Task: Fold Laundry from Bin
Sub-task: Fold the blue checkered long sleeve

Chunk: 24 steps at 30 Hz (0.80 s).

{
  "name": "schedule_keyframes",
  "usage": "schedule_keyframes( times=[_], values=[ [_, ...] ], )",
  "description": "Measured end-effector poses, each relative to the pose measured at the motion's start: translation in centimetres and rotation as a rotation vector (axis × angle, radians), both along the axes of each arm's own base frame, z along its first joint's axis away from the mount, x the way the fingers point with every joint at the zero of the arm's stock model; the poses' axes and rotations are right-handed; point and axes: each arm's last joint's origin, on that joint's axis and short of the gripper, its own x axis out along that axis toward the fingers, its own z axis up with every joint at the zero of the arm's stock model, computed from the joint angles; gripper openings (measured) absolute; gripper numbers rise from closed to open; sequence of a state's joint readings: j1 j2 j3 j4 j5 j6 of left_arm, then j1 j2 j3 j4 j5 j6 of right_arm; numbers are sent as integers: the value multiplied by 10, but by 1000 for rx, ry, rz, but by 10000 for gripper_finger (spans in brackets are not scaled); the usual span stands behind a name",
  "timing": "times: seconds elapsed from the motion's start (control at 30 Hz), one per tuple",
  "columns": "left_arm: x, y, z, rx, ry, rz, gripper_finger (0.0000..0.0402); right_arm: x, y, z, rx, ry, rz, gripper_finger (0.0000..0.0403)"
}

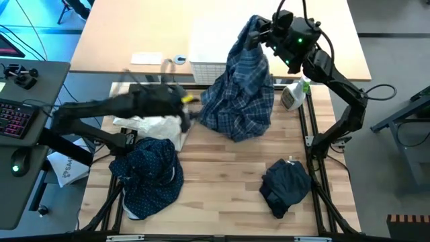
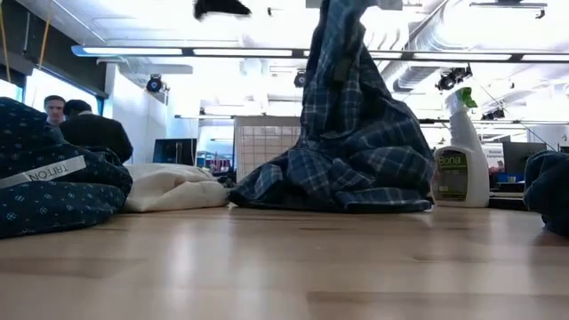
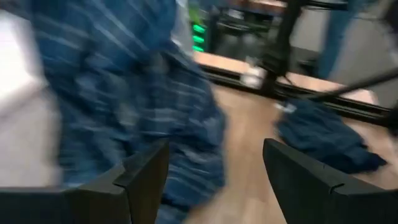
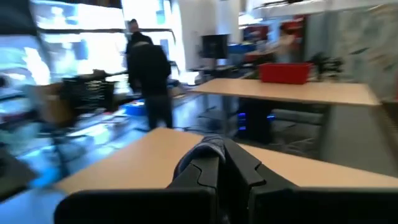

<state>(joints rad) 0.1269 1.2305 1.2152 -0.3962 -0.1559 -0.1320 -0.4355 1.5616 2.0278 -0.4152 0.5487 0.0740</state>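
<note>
Two arms active. Right gripper [image 1: 259,35], upper centre-right of high view, is clamped tight on a pinch of the blue-and-white plaid shirt [image 1: 240,87], lifting it so it hangs as a tall cone; in the right wrist view a small fold of cloth shows between the closed fingers [image 4: 211,163]. Shirt's lower hem piles on the wooden table [image 1: 222,181], just in front of the white lattice bin [image 1: 207,70] at upper centre. Left gripper [image 1: 189,111], centre-left, jaws spread wide and empty, sits just beside the shirt's left edge; left wrist view shows plaid fabric close ahead of both fingers [image 3: 146,177], blurred.

Other laundry: navy dotted shirt [image 1: 153,173] heaped lower left, plain dark navy piece [image 1: 285,187] lower right, both well apart from the plaid. Cream-white cloth bag [image 1: 153,128] lies left of the plaid, under the left arm. Spray bottle [image 1: 294,94] stands right of the shirt, near its hanging side.

Step judged: get a second hold so the shirt can be spread flat. Do well: left should take a single edge or corner, not a bunch of layers; close fully before any pull; right holds height so hem stays loose; keep swing off the spray bottle.
</note>
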Motion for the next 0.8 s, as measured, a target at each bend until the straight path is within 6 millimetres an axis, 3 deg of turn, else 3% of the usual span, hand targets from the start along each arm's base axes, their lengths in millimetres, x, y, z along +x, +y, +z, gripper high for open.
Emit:
schedule_keyframes(
  times=[0.27, 0.47, 0.57, 0.7, 0.8],
  values=[
    [63, 19, -107, -31, -5, 86, 248, 0, 3, 1, 12, -9, 120, 0],
    [100, 48, -156, -146, -67, 239, 248, -6, 10, 0, 46, 21, 185, 0],
    [112, 64, -162, -190, -127, 292, 248, -9, 18, 0, 63, 36, 208, 0],
    [114, 84, -150, -204, -190, 327, 243, -11, 27, 1, 68, 47, 235, 0],
    [113, 102, -141, -224, -256, 245, 225, -12, 35, 1, 74, 61, 252, 0]
  ],
)
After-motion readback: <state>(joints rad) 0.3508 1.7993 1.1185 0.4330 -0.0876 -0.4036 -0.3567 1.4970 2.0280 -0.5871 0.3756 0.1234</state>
